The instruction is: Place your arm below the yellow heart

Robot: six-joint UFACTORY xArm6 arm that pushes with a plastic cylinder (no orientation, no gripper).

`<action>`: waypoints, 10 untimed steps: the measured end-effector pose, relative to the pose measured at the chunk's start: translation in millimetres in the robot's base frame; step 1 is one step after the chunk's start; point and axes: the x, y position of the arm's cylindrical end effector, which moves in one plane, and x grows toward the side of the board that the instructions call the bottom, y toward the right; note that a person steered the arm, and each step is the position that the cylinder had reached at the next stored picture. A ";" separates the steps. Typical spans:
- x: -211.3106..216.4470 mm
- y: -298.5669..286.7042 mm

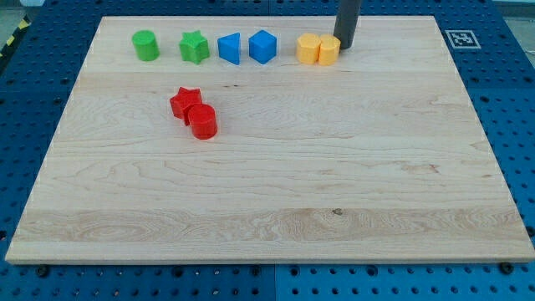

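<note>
Two yellow blocks sit side by side near the view's top, right of centre. The right one (pixel 329 49) looks like the yellow heart; the left one (pixel 308 48) is a rounded yellow block. My tip (pixel 345 46) stands just right of the yellow heart, touching or nearly touching its right side. The dark rod rises from there out of the view's top.
Along the view's top, left of the yellow blocks, stand a green cylinder (pixel 145 45), a green star (pixel 194 48), a blue triangular block (pixel 229 48) and a blue cube-like block (pixel 262 46). A red star (pixel 185 103) and red cylinder (pixel 202 121) touch further down. The board's right edge (pixel 481 125) borders blue pegboard.
</note>
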 end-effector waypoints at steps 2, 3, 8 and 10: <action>0.9 0.6; 12.3 47.2; 75.9 -42.8; 63.8 -42.6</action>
